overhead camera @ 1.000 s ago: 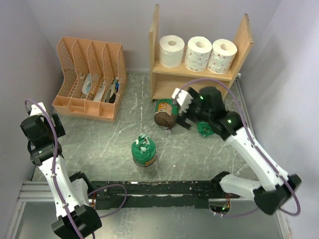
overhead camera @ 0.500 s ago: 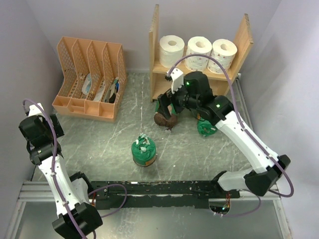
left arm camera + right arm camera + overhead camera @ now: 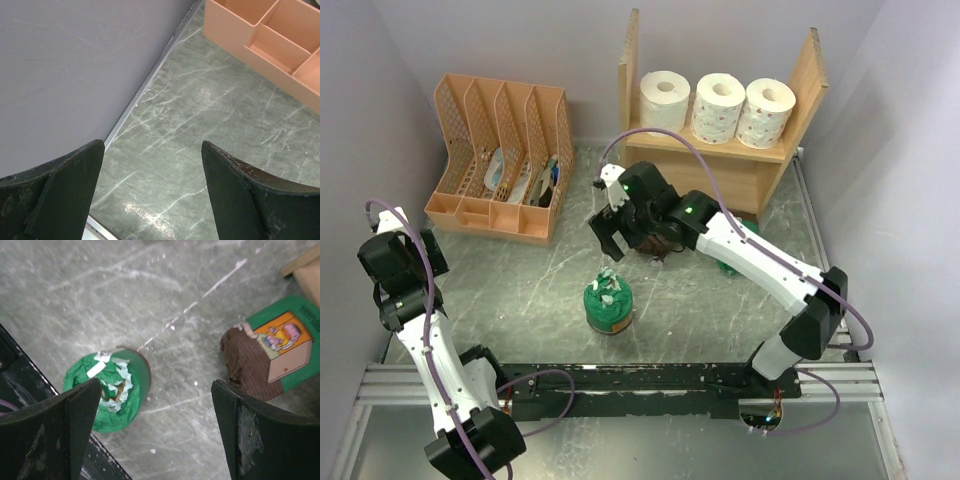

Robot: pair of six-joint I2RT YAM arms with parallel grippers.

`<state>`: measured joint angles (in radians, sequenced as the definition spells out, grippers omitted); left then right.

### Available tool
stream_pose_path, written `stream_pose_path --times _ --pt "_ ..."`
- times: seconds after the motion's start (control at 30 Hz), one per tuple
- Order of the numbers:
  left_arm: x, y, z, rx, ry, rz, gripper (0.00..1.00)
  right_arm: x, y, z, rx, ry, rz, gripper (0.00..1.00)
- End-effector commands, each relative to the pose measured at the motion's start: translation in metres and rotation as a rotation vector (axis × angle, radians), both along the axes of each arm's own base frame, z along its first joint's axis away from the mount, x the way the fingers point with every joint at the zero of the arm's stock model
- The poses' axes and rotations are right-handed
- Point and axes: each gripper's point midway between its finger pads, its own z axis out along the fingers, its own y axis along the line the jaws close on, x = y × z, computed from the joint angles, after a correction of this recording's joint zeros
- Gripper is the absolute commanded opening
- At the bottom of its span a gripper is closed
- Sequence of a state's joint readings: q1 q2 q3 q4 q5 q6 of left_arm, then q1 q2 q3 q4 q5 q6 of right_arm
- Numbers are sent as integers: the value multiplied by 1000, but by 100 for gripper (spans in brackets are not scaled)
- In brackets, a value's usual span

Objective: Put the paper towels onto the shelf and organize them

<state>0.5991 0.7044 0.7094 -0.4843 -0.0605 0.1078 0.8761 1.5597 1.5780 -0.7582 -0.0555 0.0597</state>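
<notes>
Standing beside the bench (image 3: 520, 290), I see three white paper towels (image 3: 717, 107) lined up side by side on the upper board of the shelf (image 3: 802, 90). The lower board looks bare as far as I can see past the arm.

Three green-wrapped rolls are out on the bench. One stands upright (image 3: 111, 392) with its twisted wrap on top. The brown-ended one (image 3: 270, 357) lies on its side just in front of the shelf.

The right tool (image 3: 610, 235) hangs above the bench between those two, fingers spread wide with nothing between them. The left tool (image 3: 152, 150) is also wide and empty, off by the wall near the orange organizer (image 3: 500, 155).

These rolls look light and soft, so a hard pinch would probably dent them. The green wrap seems smooth enough to slip. I would take the upright one across its round body at mid-height, not by the loose crumpled top. The lying roll could trundle away if nudged, so its flat ends seem the surer hold.
</notes>
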Motion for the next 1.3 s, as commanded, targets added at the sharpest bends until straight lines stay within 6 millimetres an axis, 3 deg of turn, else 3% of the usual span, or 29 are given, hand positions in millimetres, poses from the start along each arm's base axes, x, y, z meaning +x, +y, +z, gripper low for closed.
stream_pose_path --times 0.0,0.23,0.7,1.03,1.27 --pt "-1 4 8 15 -21 14 91 -17 -9 -44 -162 73 13 91" --pt "0 3 8 13 -21 6 91 -33 -20 -78 -229 123 13 84" --pt "0 2 8 12 -22 2 91 -53 -1 -106 -282 167 70 83" --pt "0 2 8 11 -21 -1 91 -53 3 -123 -302 189 78 66" --pt "1 1 9 12 -21 -5 91 -67 5 -137 -292 265 103 59"
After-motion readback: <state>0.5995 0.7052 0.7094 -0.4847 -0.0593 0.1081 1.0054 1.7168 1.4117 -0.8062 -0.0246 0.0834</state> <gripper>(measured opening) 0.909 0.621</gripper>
